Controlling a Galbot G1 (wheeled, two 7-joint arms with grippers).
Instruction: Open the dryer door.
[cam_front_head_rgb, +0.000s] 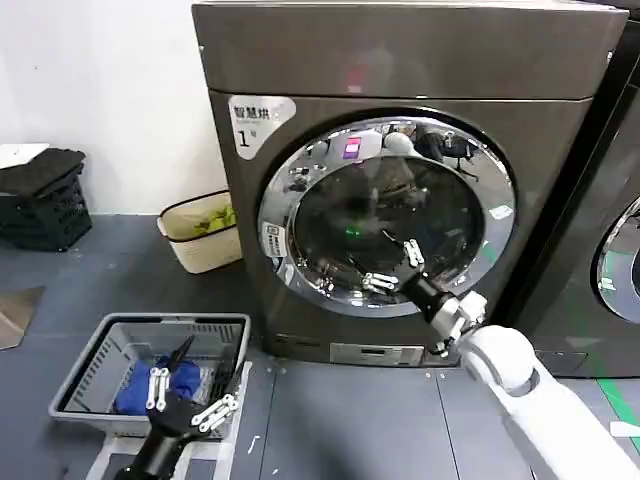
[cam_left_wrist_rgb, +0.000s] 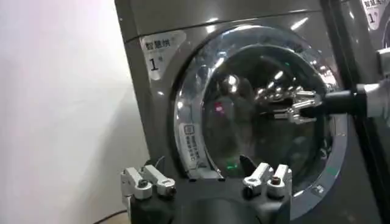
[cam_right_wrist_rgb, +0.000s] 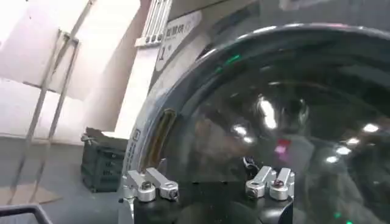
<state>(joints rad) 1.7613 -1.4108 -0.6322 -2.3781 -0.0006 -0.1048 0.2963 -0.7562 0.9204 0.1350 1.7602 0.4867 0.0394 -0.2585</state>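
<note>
A: Dryer door (cam_front_head_rgb: 388, 215) status?

B: Shut, flush w/ the front of the grey dryer (cam_front_head_rgb: 400, 60). Chrome rim all round, dark glass centre. Right gripper (cam_front_head_rgb: 392, 268) is straight in front of the glass, low on the door's centre, fingers spread apart, nothing between them. Can't tell if the tips touch the glass or sit just off it.

A: Seen from the wrist cams?

B: Right wrist view: the door (cam_right_wrist_rgb: 274, 122) bulks just ahead of the gripper (cam_right_wrist_rgb: 208, 182), rim curving off to one side, jaws apart. Left wrist view: right gripper (cam_left_wrist_rgb: 298, 106) reaches in over the glass of the door (cam_left_wrist_rgb: 256, 115), fingers splayed.

A: Left arm?

B: Left gripper (cam_front_head_rgb: 190, 400) sits low, well away from the door, over the near edge of a grey plastic basket (cam_front_head_rgb: 100, 345) on the floor. Fingers open, empty. In its own wrist view (cam_left_wrist_rgb: 207, 182) the door is ahead of it.

A: Anything else nearby?

B: Blue cloth (cam_front_head_rgb: 150, 385) in the basket, just beyond the left gripper. Cream bin (cam_front_head_rgb: 200, 245) w/ green stuff further off by the wall, beside the dryer. Black crate (cam_front_head_rgb: 45, 200) beyond that. Past the right gripper, to its right, a darker machine (cam_front_head_rgb: 600, 200) w/ its own chrome-rimmed door (cam_front_head_rgb: 620, 260).
</note>
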